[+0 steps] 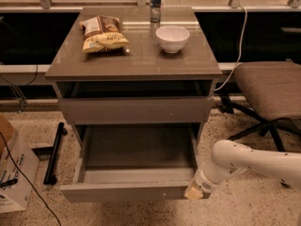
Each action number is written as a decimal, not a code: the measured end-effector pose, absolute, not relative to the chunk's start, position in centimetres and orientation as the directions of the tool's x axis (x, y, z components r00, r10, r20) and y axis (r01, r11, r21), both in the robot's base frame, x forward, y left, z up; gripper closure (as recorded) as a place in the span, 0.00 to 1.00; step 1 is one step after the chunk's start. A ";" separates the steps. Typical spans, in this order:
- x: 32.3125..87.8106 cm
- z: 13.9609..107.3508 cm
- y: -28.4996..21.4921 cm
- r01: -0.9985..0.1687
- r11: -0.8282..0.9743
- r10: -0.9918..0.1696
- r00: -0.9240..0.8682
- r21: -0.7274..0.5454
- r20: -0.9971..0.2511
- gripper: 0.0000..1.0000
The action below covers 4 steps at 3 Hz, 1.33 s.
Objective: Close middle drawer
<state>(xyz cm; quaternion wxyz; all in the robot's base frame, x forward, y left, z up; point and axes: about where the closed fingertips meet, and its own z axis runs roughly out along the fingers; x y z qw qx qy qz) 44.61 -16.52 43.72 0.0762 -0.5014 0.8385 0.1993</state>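
The middle drawer (127, 191) is pulled far out of the grey cabinet, low at the front. It is a wide, shallow, empty box with a slim flat front and a tiny pale dot right of centre. My gripper (193, 192), at the end of the white arm (244, 161) coming from the right, sits against the right end of the drawer front. The taller-fronted upper drawer (136, 109) is slightly open just under the tabletop. The lowest drawer is hidden beneath the open one.
The tabletop (141, 62) bears a chip bag (102, 33), a white bowl (172, 38) and a can (155, 4). An office chair (270, 91) stands at the right. A cardboard box (14, 168) and a black bar (54, 152) lie on the floor at the left.
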 end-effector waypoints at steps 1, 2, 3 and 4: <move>46.0 43.1 -16.1 -0.881 0.416 -0.810 -0.471 0.224 -0.348 1.00; 49.9 41.5 -15.7 -0.898 0.404 -0.805 -0.439 0.175 -0.399 1.00; 49.9 41.5 -15.7 -0.898 0.404 -0.805 -0.439 0.175 -0.400 1.00; 53.7 40.7 -15.5 -0.906 0.399 -0.801 -0.418 0.138 -0.427 1.00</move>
